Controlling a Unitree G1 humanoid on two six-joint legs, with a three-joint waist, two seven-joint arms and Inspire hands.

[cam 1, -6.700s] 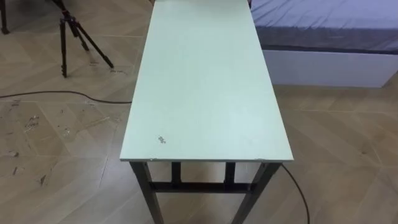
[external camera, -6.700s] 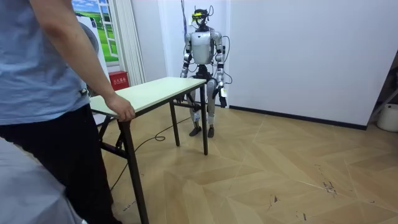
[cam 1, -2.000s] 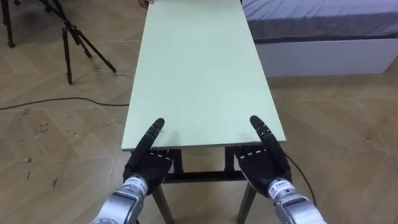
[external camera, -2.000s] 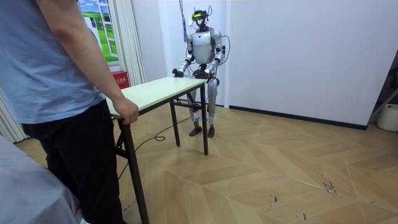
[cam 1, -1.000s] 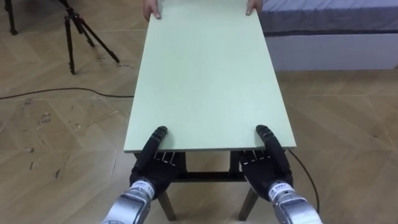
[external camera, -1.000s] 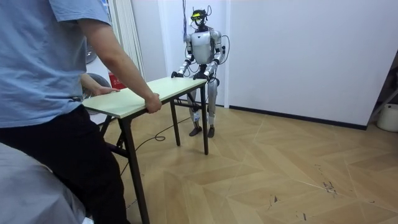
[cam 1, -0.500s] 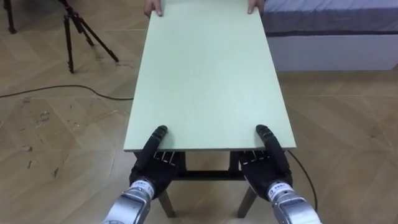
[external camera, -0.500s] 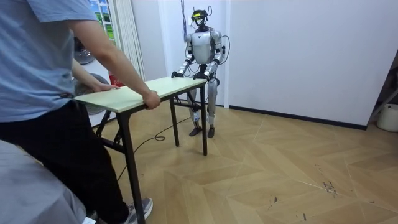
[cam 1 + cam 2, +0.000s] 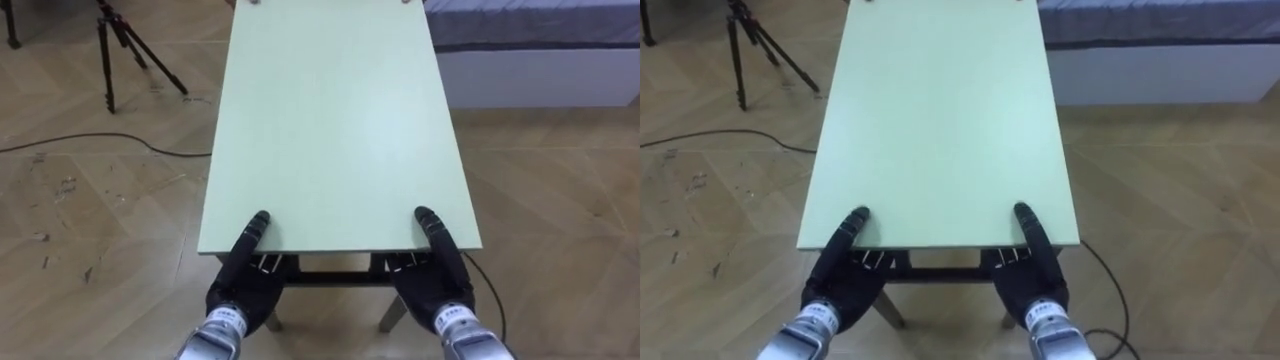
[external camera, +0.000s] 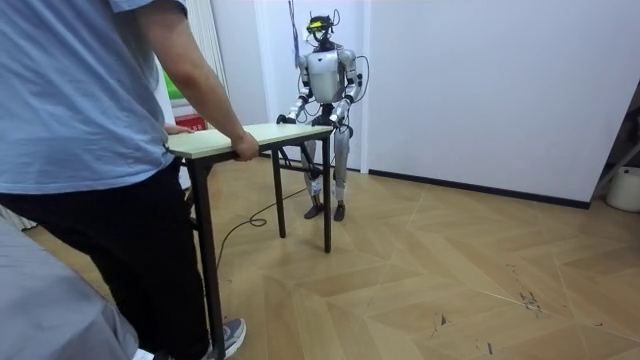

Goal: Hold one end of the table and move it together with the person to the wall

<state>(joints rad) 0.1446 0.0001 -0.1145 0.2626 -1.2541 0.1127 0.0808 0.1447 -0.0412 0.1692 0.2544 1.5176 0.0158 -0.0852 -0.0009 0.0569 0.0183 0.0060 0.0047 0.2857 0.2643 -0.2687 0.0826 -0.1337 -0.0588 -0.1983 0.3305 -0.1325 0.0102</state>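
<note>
Left eye view: we see the pale green rectangular table (image 9: 335,120) on dark metal legs, running away from us over the wooden parquet floor (image 9: 560,200).
Left hand (image 9: 243,278): clamped on the near edge by the left corner, thumb on top, fingers underneath.
Right hand (image 9: 437,280): gripping the same edge by the right corner, likewise.
Person (image 10: 90,150): at the far end; we see the person's hand (image 10: 243,150) holding that edge.
Surroundings: black tripod (image 9: 125,45) to our left, bed with a grey-blue cover (image 9: 530,30) to our right.
</note>
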